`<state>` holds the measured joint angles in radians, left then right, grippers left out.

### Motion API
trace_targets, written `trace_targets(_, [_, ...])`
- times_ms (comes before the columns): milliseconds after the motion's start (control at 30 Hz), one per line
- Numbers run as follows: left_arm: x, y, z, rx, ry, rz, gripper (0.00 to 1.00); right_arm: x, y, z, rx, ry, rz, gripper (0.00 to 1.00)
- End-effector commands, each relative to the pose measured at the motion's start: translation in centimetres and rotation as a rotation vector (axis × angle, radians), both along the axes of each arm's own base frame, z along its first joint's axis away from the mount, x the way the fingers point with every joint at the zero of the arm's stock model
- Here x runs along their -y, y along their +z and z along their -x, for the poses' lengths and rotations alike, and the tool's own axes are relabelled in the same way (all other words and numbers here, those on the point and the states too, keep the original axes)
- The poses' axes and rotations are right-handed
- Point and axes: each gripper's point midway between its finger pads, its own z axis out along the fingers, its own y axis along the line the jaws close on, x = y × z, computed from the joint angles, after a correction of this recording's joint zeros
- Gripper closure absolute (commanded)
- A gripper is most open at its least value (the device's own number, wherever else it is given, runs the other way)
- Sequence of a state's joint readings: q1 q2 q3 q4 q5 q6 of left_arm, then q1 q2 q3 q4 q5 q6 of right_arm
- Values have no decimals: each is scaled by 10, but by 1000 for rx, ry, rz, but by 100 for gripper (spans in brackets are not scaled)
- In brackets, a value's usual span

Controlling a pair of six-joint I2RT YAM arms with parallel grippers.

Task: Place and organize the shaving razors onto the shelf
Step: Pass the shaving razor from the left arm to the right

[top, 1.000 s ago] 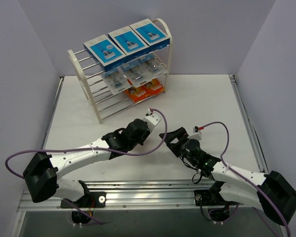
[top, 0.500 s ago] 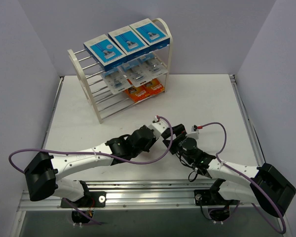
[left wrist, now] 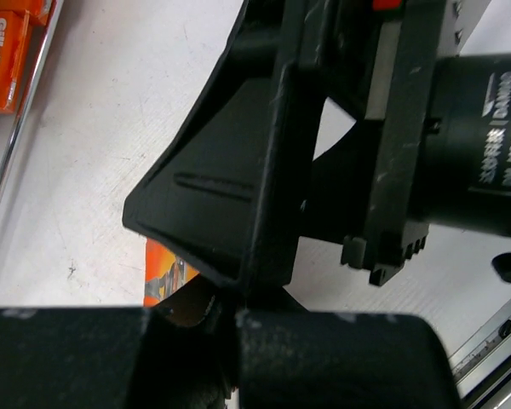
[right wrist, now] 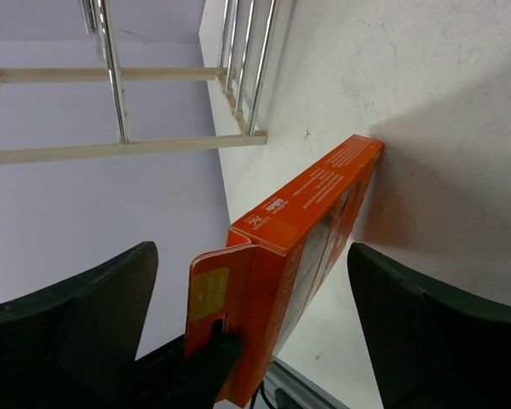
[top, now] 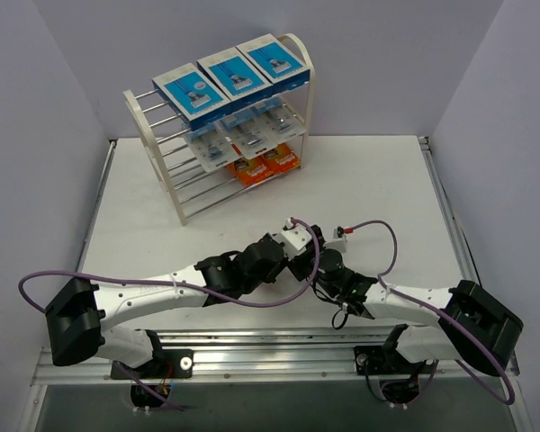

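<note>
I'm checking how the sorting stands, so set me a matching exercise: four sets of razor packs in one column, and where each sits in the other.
Things
1. three blue boxes
2. three clear blister packs with blue cards
3. two orange packs side by side
4. single orange pack

Places
A. the tier just under the top one
B. off the shelf, between the open fingers of the right gripper
C. top tier of the white-framed shelf with chrome rods
D. a lower tier, beneath the blister packs

Pairs: 1-C, 2-A, 3-D, 4-B
</note>
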<state>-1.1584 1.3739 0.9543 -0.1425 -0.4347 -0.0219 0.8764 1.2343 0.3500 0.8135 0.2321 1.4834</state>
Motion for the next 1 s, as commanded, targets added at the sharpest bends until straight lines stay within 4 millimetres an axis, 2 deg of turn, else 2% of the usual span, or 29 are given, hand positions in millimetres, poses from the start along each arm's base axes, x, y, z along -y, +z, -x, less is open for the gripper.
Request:
trace_targets(0, [8, 27, -1, 63, 12, 83, 98, -8, 25, -10, 43, -41, -84, 14])
trace_targets(100, [6, 29, 1, 88, 19, 78, 97, -4, 24, -9, 44, -57, -105, 23])
trace_targets(133, [7, 30, 3, 93, 18, 79, 95, -3, 25, -8, 47, -58, -110, 31])
trace_targets(167, [6, 31, 4, 98, 19, 80, 90, -2, 25, -7, 47, -58, -110, 35])
trace_targets(200, [6, 32, 4, 104, 26, 85, 79, -2, 28, -8, 54, -61, -115, 46])
trace_targets(233, [7, 31, 6, 106, 23, 84, 74, -1, 29, -7, 56, -61, -118, 51])
trace_targets(267, [8, 31, 6, 107, 23, 85, 70, -1, 31, -7, 59, -62, -120, 56])
trace_targets(300, [7, 30, 5, 108, 27, 82, 66, -2, 32, -6, 61, -57, -124, 66])
trace_targets(400, [7, 30, 5, 130, 14, 47, 62, -4, 33, -5, 64, -38, -124, 78])
trace_targets(533, [6, 30, 7, 141, 12, 31, 56, -6, 27, 3, 55, 0, -121, 85])
trace_targets(633, [8, 32, 14, 145, -17, 24, 43, 0, 19, 8, 44, -5, -109, 89])
trace_targets(667, [9, 34, 18, 143, -36, 34, 38, 3, 21, 9, 49, -9, -110, 91])
trace_targets(767, [15, 38, 31, 138, -111, 50, 31, 9, 11, 13, 34, -12, -88, 99])
trace_targets(800, [18, 42, 41, 140, -167, 67, 27, 11, 10, 14, 35, -14, -83, 100])
trace_targets(967, [21, 48, 62, 147, -289, 56, 24, 22, 3, 17, 36, -27, -21, 100])
